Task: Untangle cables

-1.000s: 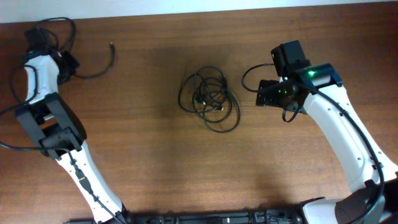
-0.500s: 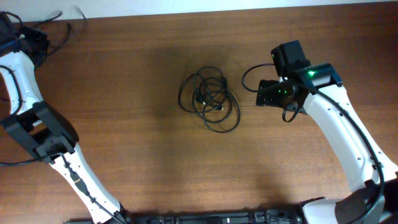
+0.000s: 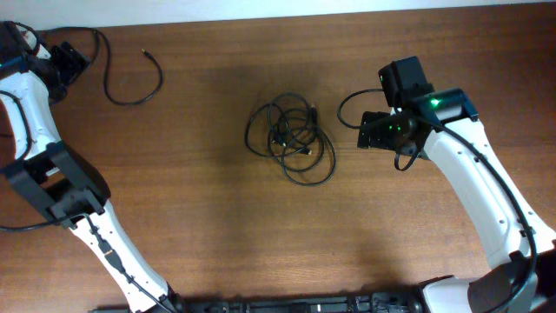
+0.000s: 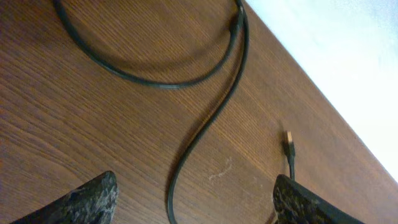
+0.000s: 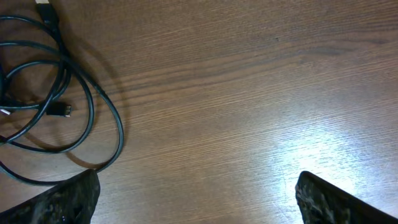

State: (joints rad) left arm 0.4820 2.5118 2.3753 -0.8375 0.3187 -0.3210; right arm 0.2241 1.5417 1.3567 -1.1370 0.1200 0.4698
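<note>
**Left arm has let go of one cable at the far-left corner; main knot untouched**

Change: a second ago the left gripper (image 3: 69, 59) was shut on a cable up in the far-left corner. Since then it swung further out and came partway back, and its jaws parted. The wrist view shows both fingers (image 4: 93, 199) spread wide with nothing held between them. The freed cable (image 4: 205, 124) runs under the gap, lying flat and not pinched.

Freed cable (image 3: 130, 100): a single cord in one open curl by the far-left edge of the table (image 3: 200, 226). Its plug (image 3: 146, 54) points back toward the loop. It lies well apart from the rest.

Tangle (image 3: 291, 139): mid-table, several loops overlapping. Its outline is nearly as before, bar a slight shift on the left side.

Right gripper (image 3: 365, 130): jaws fully open, empty, parked just right of the tangle and not touching it. It has not moved over the last second. Its wrist view catches the loops (image 5: 62, 93) at frame left.

Reading: one cable looks separated and set aside. The remaining knot needs the same treatment, so the task is partly done.
</note>
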